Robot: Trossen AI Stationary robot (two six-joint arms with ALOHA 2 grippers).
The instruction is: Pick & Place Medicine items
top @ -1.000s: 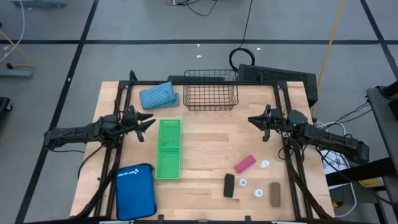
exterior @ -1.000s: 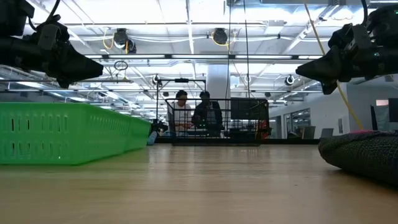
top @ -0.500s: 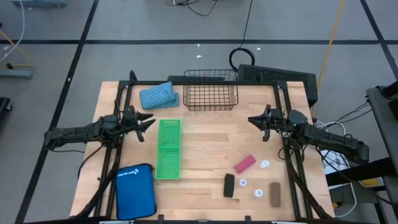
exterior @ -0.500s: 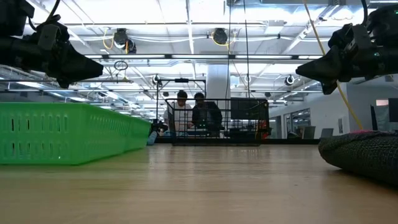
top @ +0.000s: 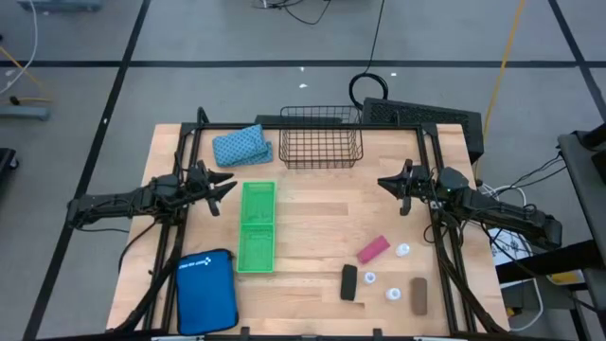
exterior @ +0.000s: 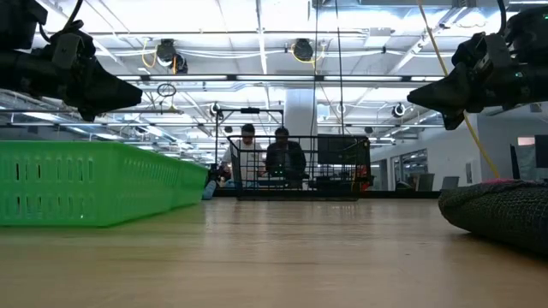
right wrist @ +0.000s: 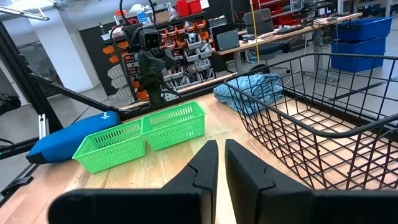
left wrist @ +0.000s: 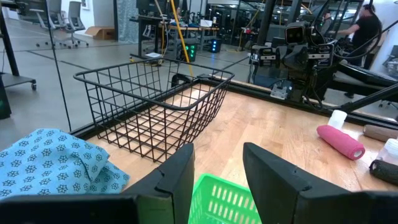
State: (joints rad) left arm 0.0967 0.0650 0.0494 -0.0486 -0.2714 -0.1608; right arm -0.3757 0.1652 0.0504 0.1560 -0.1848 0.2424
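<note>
Room: big workshop with bright ceiling lights, two people sitting way back behind the table in the low view
Table (top: 312, 213): light wood, black frame rails down both sides
Left gripper (top: 223, 183): hovering over the left side, just left of the green tray, fingers (left wrist: 177, 180) parted with nothing between them
Right gripper (top: 386, 184): hovering over the right side, pointing toward the middle, fingers (right wrist: 202, 168) pressed together, holding nothing
Medicine items: all clustered near the front right of the table, well apart from both grippers
Pink piece (top: 372, 249): lying at an angle, farthest back of the bunch
Black piece (top: 348, 282): left end of the cluster
Brown piece (top: 418, 295): right end
White bottles: one (top: 402, 250) just right of the pink piece, two more (top: 369, 278) (top: 393, 294) between black and brown
Green tray (top: 257, 225): two compartments, left of centre, looks empty
Wire basket (top: 321, 136): far edge, centre
Blue patterned cloth (top: 241, 145): just left of the basket
Blue pouch (top: 206, 291): front left corner
</note>
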